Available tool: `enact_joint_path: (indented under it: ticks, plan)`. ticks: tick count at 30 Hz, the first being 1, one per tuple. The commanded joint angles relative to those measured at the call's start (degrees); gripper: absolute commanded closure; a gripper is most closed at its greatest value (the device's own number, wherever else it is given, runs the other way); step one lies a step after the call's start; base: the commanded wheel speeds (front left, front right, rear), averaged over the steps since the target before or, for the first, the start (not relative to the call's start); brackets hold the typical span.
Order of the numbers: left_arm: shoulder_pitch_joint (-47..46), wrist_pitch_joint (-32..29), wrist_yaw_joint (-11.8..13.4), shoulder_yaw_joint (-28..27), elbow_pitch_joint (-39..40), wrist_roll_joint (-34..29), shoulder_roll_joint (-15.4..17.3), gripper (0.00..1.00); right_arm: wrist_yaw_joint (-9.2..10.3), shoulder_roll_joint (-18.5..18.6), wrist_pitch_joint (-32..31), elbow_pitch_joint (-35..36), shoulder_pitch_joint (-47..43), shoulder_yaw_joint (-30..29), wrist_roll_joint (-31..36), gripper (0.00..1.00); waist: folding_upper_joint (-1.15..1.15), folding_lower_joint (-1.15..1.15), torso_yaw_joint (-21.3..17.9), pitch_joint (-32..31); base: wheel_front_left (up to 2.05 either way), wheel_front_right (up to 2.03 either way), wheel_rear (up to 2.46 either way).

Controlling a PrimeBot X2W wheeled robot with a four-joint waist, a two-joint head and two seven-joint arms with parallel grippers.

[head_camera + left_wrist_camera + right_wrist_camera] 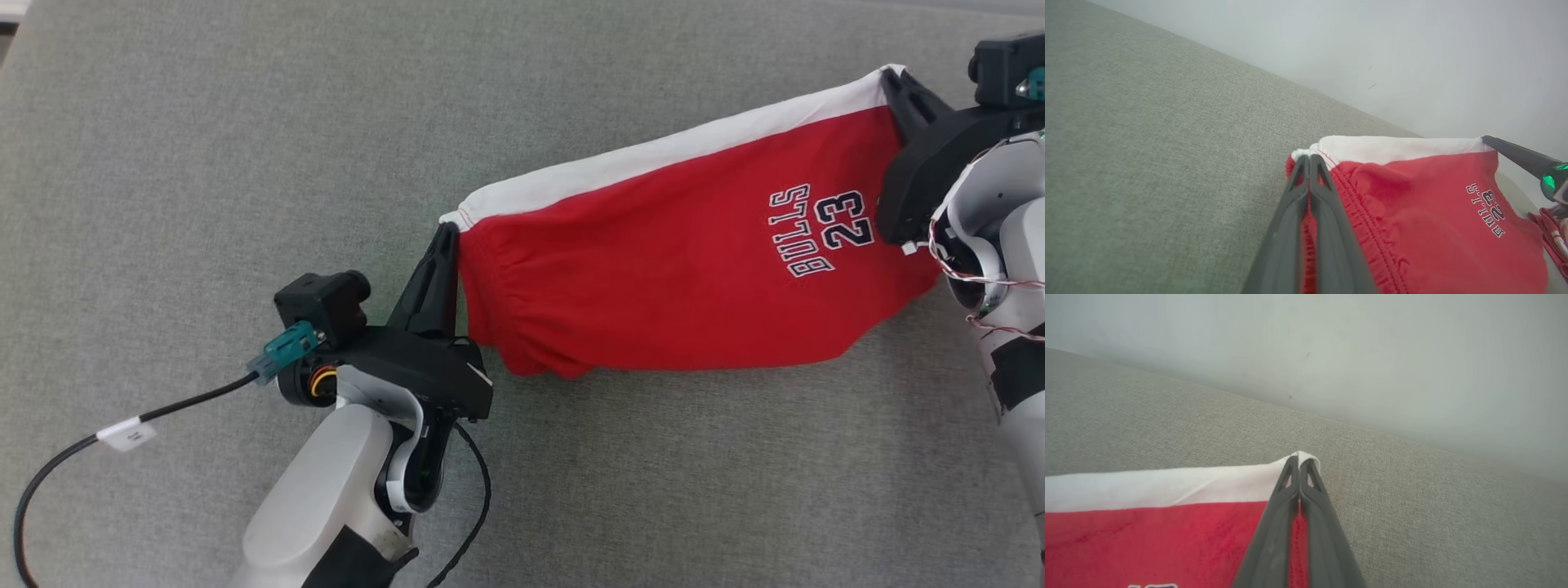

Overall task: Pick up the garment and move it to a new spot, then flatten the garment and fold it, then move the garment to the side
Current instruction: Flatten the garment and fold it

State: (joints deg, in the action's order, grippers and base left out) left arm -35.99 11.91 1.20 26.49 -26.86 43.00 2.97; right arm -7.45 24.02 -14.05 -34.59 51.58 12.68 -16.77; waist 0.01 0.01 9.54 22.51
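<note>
- Garment point(653, 278), red with a white band, is stretched between both grippers over the grey fabric surface point(204, 147).
- Left gripper point(447, 231) is clamped on one white corner, right gripper point(891, 79) on the other.
- Right arm point(1004, 212) covers the garment's end and is cut off at the frame edge.

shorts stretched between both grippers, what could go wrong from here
The left gripper and right gripper each pinch only a corner tip of the shorts; a hard pull might slip one free. The red cloth hangs bunched near the left gripper, so laying it on the grey surface could trap creases.
</note>
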Motion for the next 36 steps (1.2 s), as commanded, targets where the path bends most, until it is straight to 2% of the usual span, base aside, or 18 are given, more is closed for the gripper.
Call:
enact_joint_path:
  ticks: [1,3,4,5,8,10,14,17,20,26,36]
  plan:
    - [-1.3,0.2,0.2,0.7,-0.6,0.7,-0.1,1.00,-0.03,-0.3,0.6,-1.3,1.1,-0.9,1.0,1.00,-0.01,-0.01,1.0,1.2,0.00,0.00,0.00]
    - [-2.1,0.4,0.2,1.7,-1.1,1.2,-0.1,1.00,-0.03,-0.8,1.0,-2.9,1.7,-1.8,1.5,1.00,-0.01,-0.01,1.2,1.5,0.00,0.00,0.00]
    - [-2.3,0.5,0.2,2.2,-1.3,1.5,-0.1,0.60,-0.03,-1.1,1.0,-3.5,1.8,-1.9,1.8,0.97,-0.01,-0.01,1.3,1.5,0.00,0.00,0.00]
    - [-3.1,1.2,0.5,2.8,-1.4,1.5,-0.1,0.00,-0.03,-1.6,2.0,-4.4,2.5,-2.9,2.0,0.00,-0.01,-0.01,1.4,1.6,0.00,0.00,0.00]
    - [-3.4,2.0,0.6,3.3,-1.7,0.7,-0.1,0.00,-0.03,-2.3,2.1,-5.3,2.9,-4.1,1.6,0.00,-0.01,-0.01,1.6,1.0,0.00,0.00,0.00]
    - [-2.5,2.6,0.6,2.7,-1.5,0.2,0.3,0.00,-0.03,-2.4,0.0,-5.9,2.8,-3.8,0.7,0.00,-0.01,-0.01,1.5,0.0,0.00,0.00,0.00]
    - [1.4,3.2,0.7,2.2,1.3,-4.4,3.7,0.00,-0.03,-2.1,-7.9,-6.2,1.9,-4.8,-2.1,0.00,-0.01,-0.01,0.8,-2.9,0.00,0.00,0.00]
    - [6.0,3.3,0.8,1.2,7.2,-10.1,6.6,0.00,-0.03,-1.7,-13.6,-6.4,0.0,-6.7,-2.9,0.00,-0.01,-0.01,0.4,-5.2,0.00,0.00,0.00]
    - [13.2,3.2,1.4,0.0,12.2,-15.2,9.6,0.00,-0.03,-3.2,-18.3,-7.6,-2.9,-9.3,-2.1,0.00,-0.01,-0.01,0.1,-8.1,0.00,0.00,0.00]
    - [24.8,3.3,2.0,-1.2,18.6,-19.5,13.2,0.00,-0.07,-5.0,-22.3,-8.4,-7.7,-16.7,2.5,0.00,-0.01,-0.01,1.3,-11.1,0.00,0.00,0.00]
    - [30.3,2.6,3.3,-1.8,23.1,-19.0,15.6,0.00,-0.07,-7.8,-26.2,-6.4,-7.5,-29.0,13.9,0.00,-0.01,-0.01,4.9,-10.1,0.00,0.00,0.00]
